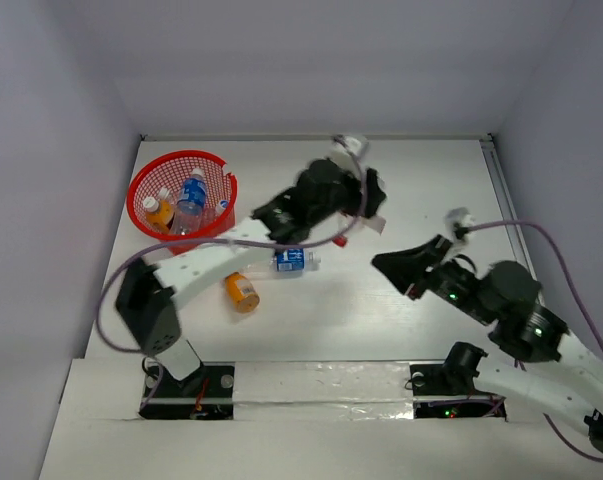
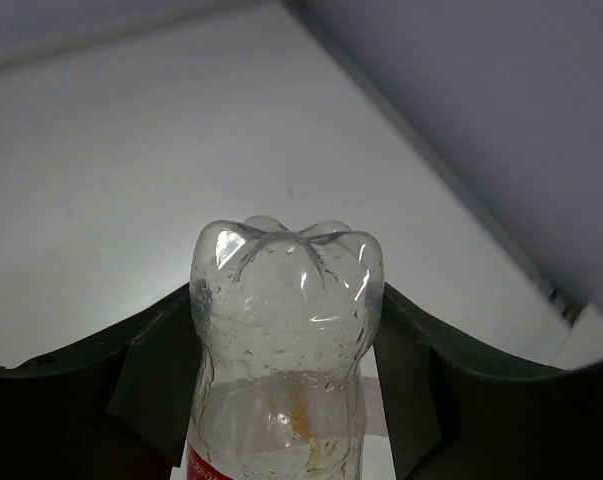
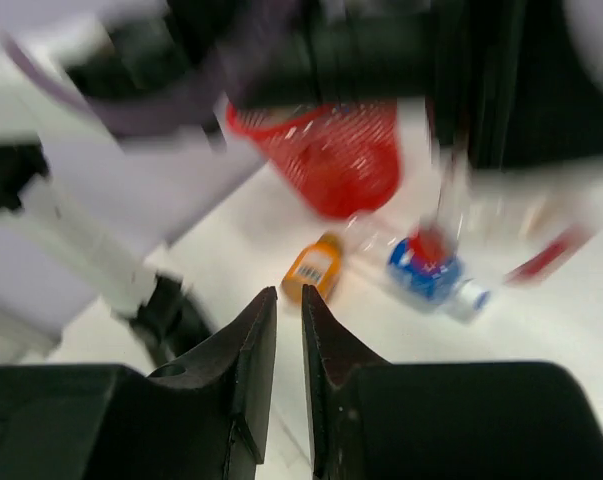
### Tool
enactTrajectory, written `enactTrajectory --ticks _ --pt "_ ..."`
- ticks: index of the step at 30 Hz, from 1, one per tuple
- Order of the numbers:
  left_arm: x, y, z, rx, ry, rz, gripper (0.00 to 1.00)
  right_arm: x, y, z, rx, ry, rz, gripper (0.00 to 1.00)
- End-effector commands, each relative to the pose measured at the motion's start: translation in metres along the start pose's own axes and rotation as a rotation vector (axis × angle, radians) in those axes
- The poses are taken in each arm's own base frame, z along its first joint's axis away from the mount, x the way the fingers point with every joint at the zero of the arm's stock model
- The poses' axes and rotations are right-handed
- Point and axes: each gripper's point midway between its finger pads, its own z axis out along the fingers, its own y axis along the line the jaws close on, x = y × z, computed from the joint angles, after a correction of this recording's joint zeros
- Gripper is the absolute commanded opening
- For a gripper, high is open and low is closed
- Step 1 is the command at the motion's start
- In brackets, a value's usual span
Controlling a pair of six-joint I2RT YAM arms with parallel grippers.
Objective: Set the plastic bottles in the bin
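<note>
**While one clear bottle sits in the left claw, well apart from the bin: hazards, largest item first**

1. Bin [image 1: 133,195]. Red mesh, upright at the far left of the table. At least two binned bottles [image 1: 191,190] lie inside. Risk: a low approach could clip the rim and shove or tip it.

2. Left gripper [image 2: 286,320]. Closed on the clear bottle [image 2: 281,400], with a pad touching each side just below its lobed base. It is over mid-table. Risk: the wall looks thin and slick and is held near one end, so a quick swing may let it pivot or slip out. Letting go short of the rim would drop it on the table.

3. Right gripper [image 3: 288,310]. Drawn to a narrow slit with nothing between, right of centre. Risk: its view is blurred, and a reach toward the loose bottles could cross the left arm.

4. Blue-labelled bottle [image 1: 293,260]. On its side, close under the left arm. Risk: a brush would likely roll it.

5. Orange bottle [image 1: 241,291]. On its side, nearer the bases. Same rolling risk.
</note>
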Motion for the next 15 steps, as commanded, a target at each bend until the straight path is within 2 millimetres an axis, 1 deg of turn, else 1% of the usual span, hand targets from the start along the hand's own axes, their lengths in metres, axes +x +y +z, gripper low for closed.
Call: enactTrajectory --ticks 1,2,3,4,5,6,7,8,9,10,11,12,13,14,15 --pt "-0.096 0.043 -0.067 -0.085 -0.264 -0.134 0.44 0.03 0.045 0.034 -0.274 0.161 -0.074 0.22" --pt "-0.111 0.064 -0.082 -0.129 -0.31 -0.15 0.44 0.039 0.043 0.043 -0.271 0.194 -0.084 0.22" --pt "-0.129 0.067 -0.11 -0.14 -0.371 -0.156 0.44 0.06 0.038 0.06 -0.268 0.26 -0.091 0.22" --pt "-0.14 0.078 -0.127 -0.186 -0.415 -0.165 0.44 0.067 0.039 0.07 -0.272 0.283 -0.106 0.24" --pt "-0.145 0.093 -0.141 -0.234 -0.432 -0.168 0.44 0.074 0.036 0.079 -0.264 0.307 -0.111 0.27" --pt "-0.158 0.097 -0.167 -0.253 -0.481 -0.169 0.45 0.079 0.037 0.09 -0.274 0.322 -0.116 0.29" --pt "-0.162 0.106 -0.179 -0.294 -0.503 -0.172 0.45 0.095 0.035 0.109 -0.27 0.37 -0.122 0.34" --pt "-0.162 0.115 -0.189 -0.329 -0.504 -0.165 0.45 0.101 0.032 0.12 -0.257 0.386 -0.12 0.38" --pt "-0.17 0.129 -0.21 -0.374 -0.543 -0.164 0.45 0.107 0.032 0.131 -0.248 0.407 -0.119 0.43" --pt "-0.174 0.137 -0.221 -0.405 -0.565 -0.165 0.45 0.132 0.023 0.148 -0.219 0.474 -0.108 0.55" --pt "-0.168 0.148 -0.228 -0.448 -0.543 -0.165 0.45 0.127 0.031 0.162 -0.223 0.467 -0.102 0.64" --pt "-0.172 0.164 -0.245 -0.507 -0.569 -0.16 0.45 0.138 0.032 0.171 -0.2 0.494 -0.093 0.71" --pt "-0.17 0.175 -0.252 -0.543 -0.571 -0.161 0.45 0.148 0.033 0.18 -0.185 0.518 -0.079 0.83" --pt "-0.167 0.184 -0.258 -0.575 -0.56 -0.163 0.46 0.175 0.027 0.192 -0.15 0.575 -0.069 0.88" --pt "-0.166 0.202 -0.27 -0.632 -0.57 -0.167 0.46 0.175 0.035 0.204 -0.133 0.562 -0.073 0.92"
